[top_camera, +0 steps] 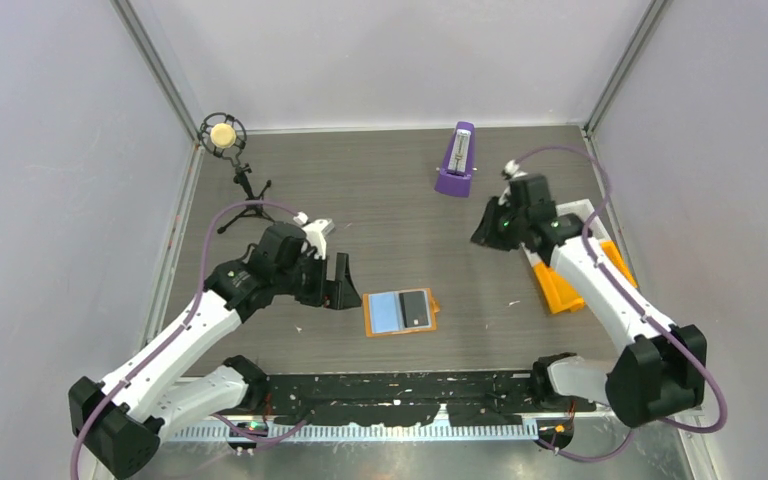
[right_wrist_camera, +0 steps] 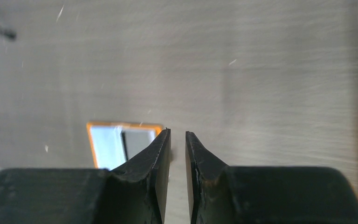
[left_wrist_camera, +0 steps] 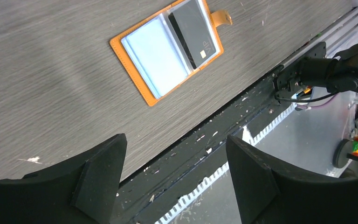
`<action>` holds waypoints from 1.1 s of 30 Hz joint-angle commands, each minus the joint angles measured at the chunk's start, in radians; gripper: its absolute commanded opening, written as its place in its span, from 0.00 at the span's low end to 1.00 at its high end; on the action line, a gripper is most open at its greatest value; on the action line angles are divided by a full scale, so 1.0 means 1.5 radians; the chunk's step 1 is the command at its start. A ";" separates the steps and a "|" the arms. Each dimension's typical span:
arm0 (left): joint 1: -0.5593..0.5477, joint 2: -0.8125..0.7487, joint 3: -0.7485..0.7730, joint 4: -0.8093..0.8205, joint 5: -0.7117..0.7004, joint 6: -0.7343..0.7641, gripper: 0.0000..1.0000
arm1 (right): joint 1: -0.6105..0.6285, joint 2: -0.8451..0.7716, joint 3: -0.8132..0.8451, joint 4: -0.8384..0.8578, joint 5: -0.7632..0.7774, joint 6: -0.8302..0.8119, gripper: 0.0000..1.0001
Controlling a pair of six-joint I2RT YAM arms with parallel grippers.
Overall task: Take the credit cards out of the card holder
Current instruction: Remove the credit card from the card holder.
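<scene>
The orange card holder (top_camera: 368,316) lies open and flat on the table in front of the arms. A light blue credit card (top_camera: 387,311) fills its left pocket and a black credit card (top_camera: 417,308) its right. My left gripper (top_camera: 341,287) hovers just left of it, open and empty. In the left wrist view the card holder (left_wrist_camera: 134,70), blue card (left_wrist_camera: 157,56) and black card (left_wrist_camera: 193,32) lie beyond the left gripper (left_wrist_camera: 175,140). My right gripper (top_camera: 484,232) hangs far right of the holder. In the right wrist view the right gripper (right_wrist_camera: 177,133) shows only a narrow gap with nothing in it.
A purple metronome (top_camera: 457,160) stands at the back. A microphone on a tripod (top_camera: 224,135) is at the back left. An orange bin (top_camera: 560,288) and a white bin (top_camera: 588,212) sit under the right arm. A black strip (top_camera: 400,395) runs along the near table edge.
</scene>
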 commanded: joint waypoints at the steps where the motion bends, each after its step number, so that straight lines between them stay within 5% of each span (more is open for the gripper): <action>1: 0.003 0.014 -0.044 0.113 0.043 -0.065 0.79 | 0.147 -0.070 -0.079 0.092 0.024 0.082 0.26; 12: 0.003 0.093 -0.154 0.399 0.074 -0.212 0.71 | 0.392 -0.078 -0.213 0.316 0.008 0.239 0.25; 33: -0.017 0.275 -0.217 0.656 0.067 -0.262 0.57 | 0.415 0.050 -0.312 0.411 0.086 0.239 0.23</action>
